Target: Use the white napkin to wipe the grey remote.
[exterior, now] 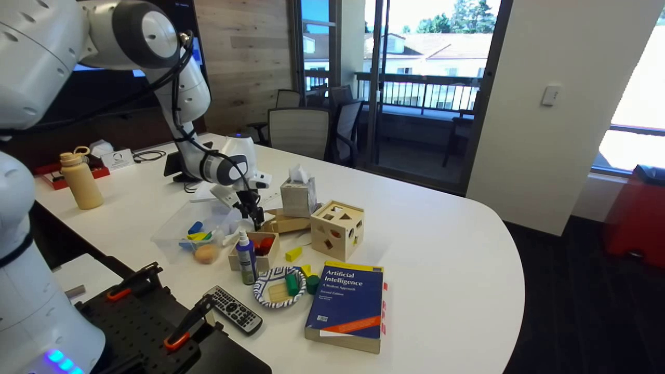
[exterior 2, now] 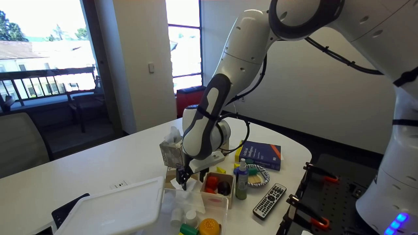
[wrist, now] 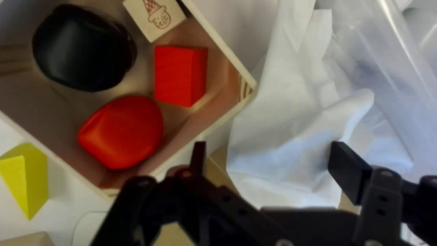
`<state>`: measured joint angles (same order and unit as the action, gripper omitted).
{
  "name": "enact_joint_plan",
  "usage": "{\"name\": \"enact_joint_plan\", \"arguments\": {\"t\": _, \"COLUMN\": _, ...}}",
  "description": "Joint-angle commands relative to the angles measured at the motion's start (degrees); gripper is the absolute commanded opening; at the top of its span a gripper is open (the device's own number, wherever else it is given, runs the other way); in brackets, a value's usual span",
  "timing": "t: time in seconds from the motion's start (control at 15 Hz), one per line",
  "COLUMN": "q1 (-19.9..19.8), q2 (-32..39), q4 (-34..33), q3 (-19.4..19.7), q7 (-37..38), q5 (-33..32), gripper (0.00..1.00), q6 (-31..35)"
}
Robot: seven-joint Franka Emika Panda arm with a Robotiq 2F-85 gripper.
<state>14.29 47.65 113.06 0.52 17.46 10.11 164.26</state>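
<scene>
The white napkin (wrist: pixel 286 126) lies crumpled between the wooden box and the clear plastic bin in the wrist view. Part of it also shows in an exterior view (exterior 2: pixel 190 199). My gripper (wrist: pixel 269 152) is open, its fingers on either side of the napkin's near part. The right finger overlaps the napkin's edge; I cannot tell whether it touches. In the exterior views the gripper (exterior: pixel 251 215) points down at the napkin (exterior 2: pixel 193 180). The grey remote (exterior: pixel 235 310) lies buttons up on the table near the robot base, also seen in an exterior view (exterior 2: pixel 270 199). It is out of the wrist view.
A wooden box (wrist: pixel 218 133) with red and black pieces stands beside the gripper. The clear bin (exterior 2: pixel 225 212) holds toys. A spray bottle (exterior: pixel 246 259), a patterned plate (exterior: pixel 260 297), a blue book (exterior: pixel 343 301), a shape cube (exterior: pixel 337 228) and a tissue box (exterior: pixel 297 197) stand around.
</scene>
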Motion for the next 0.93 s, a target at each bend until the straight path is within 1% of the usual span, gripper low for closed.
{"name": "enact_joint_plan", "arguments": {"t": 0.0, "q1": -0.2, "q2": 1.94, "q4": -2.45, "q3": -0.34, "q7": 1.27, "q5": 0.05, "gripper": 0.58, "q6": -1.7}}
{"name": "enact_joint_plan", "arguments": {"t": 0.33, "q1": -0.42, "q2": 1.86, "q4": -2.45, "q3": -0.49, "q7": 1.3, "q5": 0.29, "gripper": 0.2, "q6": -1.61}}
{"name": "enact_joint_plan", "arguments": {"t": 0.47, "q1": 0.1, "q2": 1.2, "q4": -1.86, "q3": 0.17, "q7": 1.84, "q5": 0.21, "gripper": 0.05, "q6": -1.23}}
{"name": "enact_joint_plan", "arguments": {"t": 0.53, "q1": 0.48, "q2": 0.66, "q4": -1.41, "q3": 0.68, "q7": 2.2, "q5": 0.12, "gripper": 0.01, "q6": -0.91}}
{"name": "enact_joint_plan", "arguments": {"t": 0.6, "q1": 0.71, "q2": -0.03, "q4": -0.77, "q3": 1.01, "q7": 2.53, "q5": 0.13, "gripper": 0.0, "q6": -0.54}}
{"name": "enact_joint_plan", "arguments": {"t": 0.73, "q1": 1.81, "q2": -1.65, "q4": 0.56, "q3": 2.44, "q7": 4.18, "q5": -0.03, "gripper": 0.0, "q6": 0.08}}
{"name": "enact_joint_plan", "arguments": {"t": 0.87, "q1": 3.64, "q2": -3.87, "q4": 2.13, "q3": 4.76, "q7": 6.37, "q5": -0.44, "gripper": 0.01, "q6": -0.05}}
